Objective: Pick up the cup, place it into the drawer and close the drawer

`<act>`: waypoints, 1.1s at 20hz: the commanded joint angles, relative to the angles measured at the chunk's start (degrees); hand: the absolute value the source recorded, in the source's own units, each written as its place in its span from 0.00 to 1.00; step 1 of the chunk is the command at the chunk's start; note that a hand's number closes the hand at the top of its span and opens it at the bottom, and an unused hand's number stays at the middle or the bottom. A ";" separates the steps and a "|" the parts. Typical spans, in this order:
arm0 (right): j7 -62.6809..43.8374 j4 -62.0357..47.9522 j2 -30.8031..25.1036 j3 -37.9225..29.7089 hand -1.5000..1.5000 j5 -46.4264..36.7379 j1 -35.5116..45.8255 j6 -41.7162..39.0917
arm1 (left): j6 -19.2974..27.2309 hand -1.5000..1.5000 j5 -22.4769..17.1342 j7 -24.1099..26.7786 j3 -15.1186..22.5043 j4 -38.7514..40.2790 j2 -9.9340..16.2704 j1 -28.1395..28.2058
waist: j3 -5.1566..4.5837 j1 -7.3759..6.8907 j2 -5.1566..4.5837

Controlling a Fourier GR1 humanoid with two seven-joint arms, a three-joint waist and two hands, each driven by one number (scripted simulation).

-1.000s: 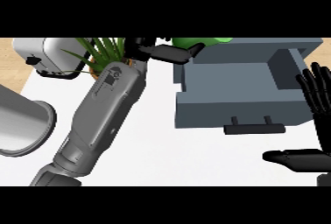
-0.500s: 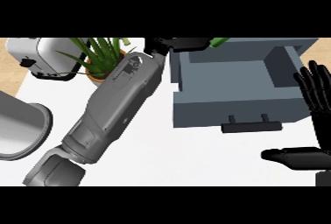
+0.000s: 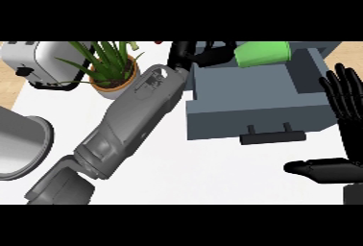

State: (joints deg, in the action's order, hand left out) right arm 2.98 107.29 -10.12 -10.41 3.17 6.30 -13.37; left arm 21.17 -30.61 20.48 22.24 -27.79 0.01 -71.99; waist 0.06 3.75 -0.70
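Note:
A green cup (image 3: pixel 263 53) lies tipped on its side at the top of the head view, over the back edge of the open grey drawer (image 3: pixel 245 91). My left hand (image 3: pixel 200 53) reaches in from the lower left and its fingers curl round the cup's left end. The drawer stands pulled out toward me, its dark handle (image 3: pixel 272 137) facing the front. My right hand (image 3: pixel 347 125) rests at the right edge, fingers straight and pointing up, thumb out to the left, just right of the drawer.
A potted plant (image 3: pixel 108 66) and a silver toaster (image 3: pixel 39 63) stand at the back left, close to my left forearm. A large grey pot (image 3: pixel 18 144) sits at the left edge. White counter (image 3: pixel 205 168) lies in front of the drawer.
My left arm has swung right and nearer, carrying the green cup from the back of the counter to above the drawer's rear. The right hand has stayed put.

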 commanded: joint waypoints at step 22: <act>-1.06 1.01 -1.26 -0.86 1.00 13.00 -1.75 -9.21 | 9.20 0.00 -7.52 1.95 14.70 -2.94 -0.01 -0.66 | -0.01 -0.17 0.15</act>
State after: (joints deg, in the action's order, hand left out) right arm 1.57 108.28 -10.66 -11.10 12.22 6.47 -18.83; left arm 28.83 -36.38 20.66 37.49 -28.05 0.00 -72.03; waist 0.04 4.19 -0.79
